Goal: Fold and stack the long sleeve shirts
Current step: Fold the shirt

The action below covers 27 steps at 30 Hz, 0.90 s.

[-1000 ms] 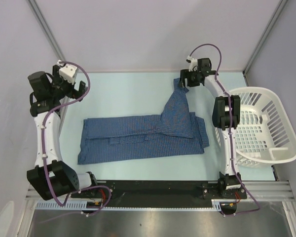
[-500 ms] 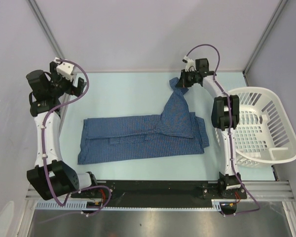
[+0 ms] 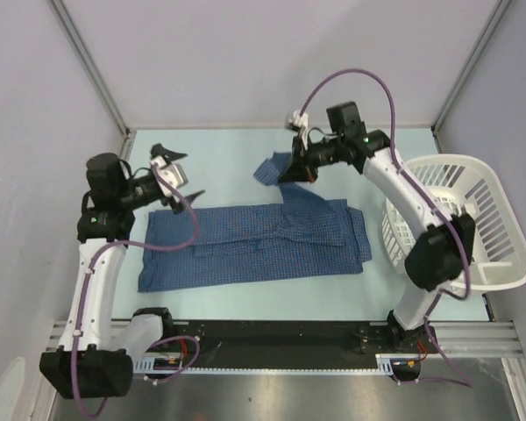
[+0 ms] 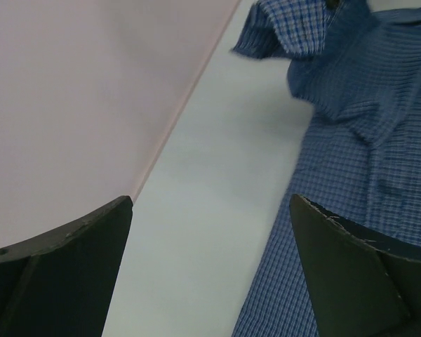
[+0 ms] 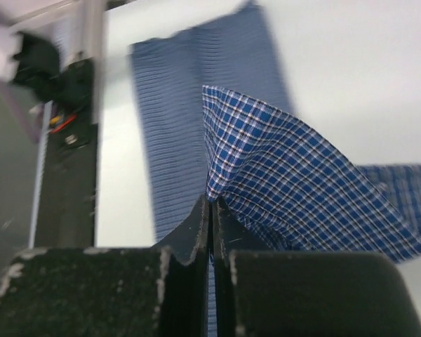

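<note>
One blue checked long sleeve shirt (image 3: pixel 245 246) lies partly folded across the middle of the table. Its sleeve (image 3: pixel 276 168) is lifted off the cloth at the back, pinched by my right gripper (image 3: pixel 300 167), which is shut on it. In the right wrist view the fingertips (image 5: pixel 212 207) are pressed together on the checked cloth (image 5: pixel 295 182). My left gripper (image 3: pixel 180 171) hovers open above the shirt's far left corner. Its dark fingers (image 4: pixel 351 267) frame bare table, with the shirt (image 4: pixel 365 140) to the right.
A white slatted laundry basket (image 3: pixel 473 219) stands at the right edge of the table, beside the right arm. Grey walls close the table at back and sides. The black rail with the arm bases (image 3: pixel 272 338) runs along the near edge.
My right gripper closed on the sleeve end and carried it left, toward the middle. The left arm swung in from the far left corner toward the shirt, still open.
</note>
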Tool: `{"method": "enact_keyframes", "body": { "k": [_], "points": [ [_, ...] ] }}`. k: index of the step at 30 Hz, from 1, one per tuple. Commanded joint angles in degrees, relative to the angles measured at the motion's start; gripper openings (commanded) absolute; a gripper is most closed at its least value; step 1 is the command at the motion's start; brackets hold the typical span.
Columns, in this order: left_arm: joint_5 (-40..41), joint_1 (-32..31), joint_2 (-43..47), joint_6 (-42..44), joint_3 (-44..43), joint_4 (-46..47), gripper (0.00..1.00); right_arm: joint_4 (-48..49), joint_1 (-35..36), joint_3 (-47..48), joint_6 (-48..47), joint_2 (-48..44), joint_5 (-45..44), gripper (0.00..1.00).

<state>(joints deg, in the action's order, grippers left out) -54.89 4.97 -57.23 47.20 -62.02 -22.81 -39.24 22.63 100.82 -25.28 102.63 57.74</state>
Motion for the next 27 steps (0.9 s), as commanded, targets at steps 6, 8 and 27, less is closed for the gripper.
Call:
{"method": "enact_keyframes", "body": {
  "k": [6,8,27],
  "points": [
    [-4.9,-20.2,4.5,11.2,9.0,-0.7,0.99,-0.6,8.6,-18.1,-10.4,-17.6,-0.6,0.0],
    [-4.8,-23.8,5.5,11.6,11.1,0.0,0.99,-0.3,9.4,-20.1,-10.1,-19.8,-1.4,0.0],
    [2.2,-34.4,-1.8,-5.8,15.9,16.4,0.99,0.4,15.8,-29.8,-23.7,-31.0,-8.0,0.0]
  ]
}}
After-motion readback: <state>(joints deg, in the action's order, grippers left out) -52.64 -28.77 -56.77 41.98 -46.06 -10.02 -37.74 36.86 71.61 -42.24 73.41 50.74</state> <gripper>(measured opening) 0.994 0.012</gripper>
